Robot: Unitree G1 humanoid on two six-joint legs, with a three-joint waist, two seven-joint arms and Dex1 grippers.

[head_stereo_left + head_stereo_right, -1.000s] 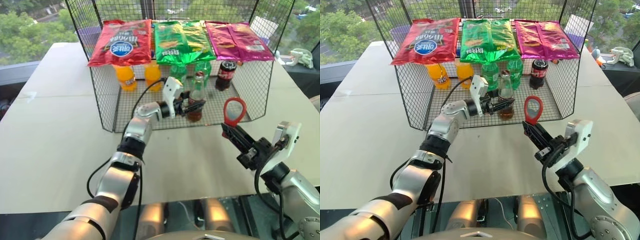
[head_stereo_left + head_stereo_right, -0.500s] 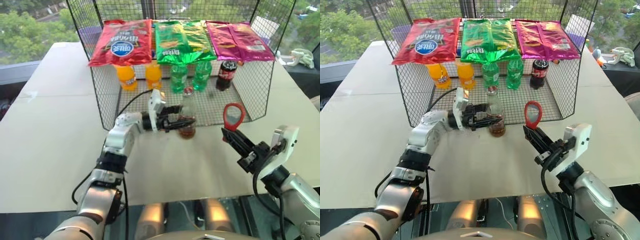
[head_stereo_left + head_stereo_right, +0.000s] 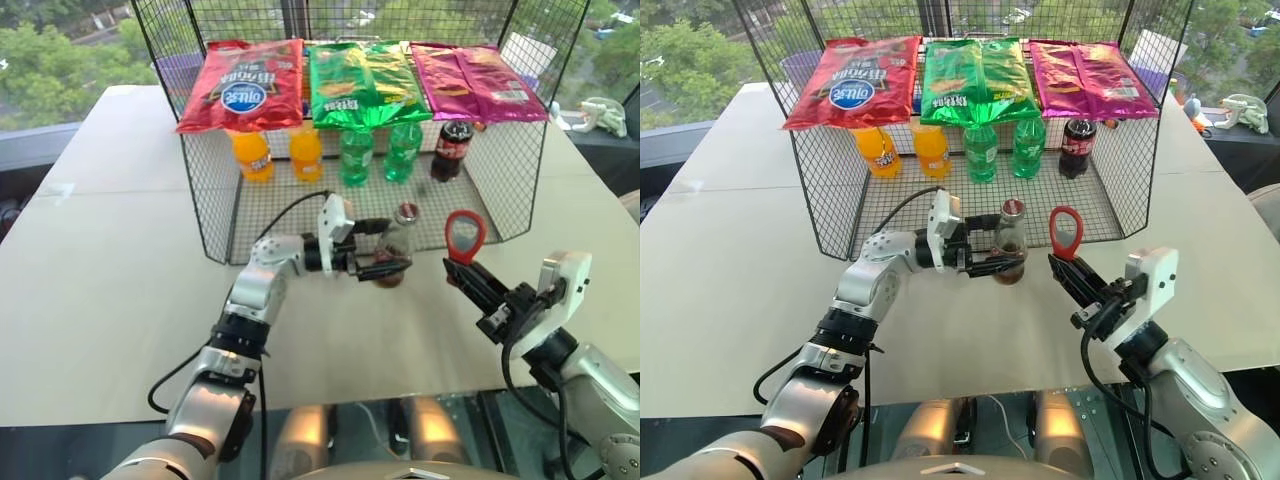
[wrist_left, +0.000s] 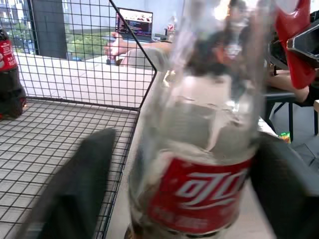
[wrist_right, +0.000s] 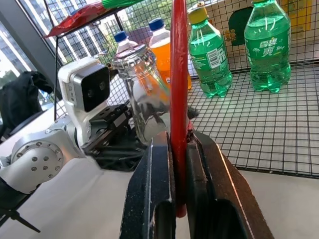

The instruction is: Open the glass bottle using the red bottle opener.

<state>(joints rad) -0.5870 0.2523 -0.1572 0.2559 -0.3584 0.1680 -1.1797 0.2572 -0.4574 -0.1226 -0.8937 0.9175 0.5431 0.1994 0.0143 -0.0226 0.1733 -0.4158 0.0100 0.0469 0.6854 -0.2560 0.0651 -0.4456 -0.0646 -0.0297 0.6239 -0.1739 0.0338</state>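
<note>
Red bottle opener being gripped by handle in closed right gripper, loop head up, nearest. Glass bottle being bracketed at table edge of wire basket by left gripper, fingers spread beside glass. Judged step: opener being brought to cap; loop needs hooking under crown. Beyond: green bottles, orange bottles, cola bottle, well apart.

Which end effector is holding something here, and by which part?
The right end effector clamps the red bottle opener by its narrow handle, loop head up. The left end effector brackets the glass bottle around its lower body.
</note>
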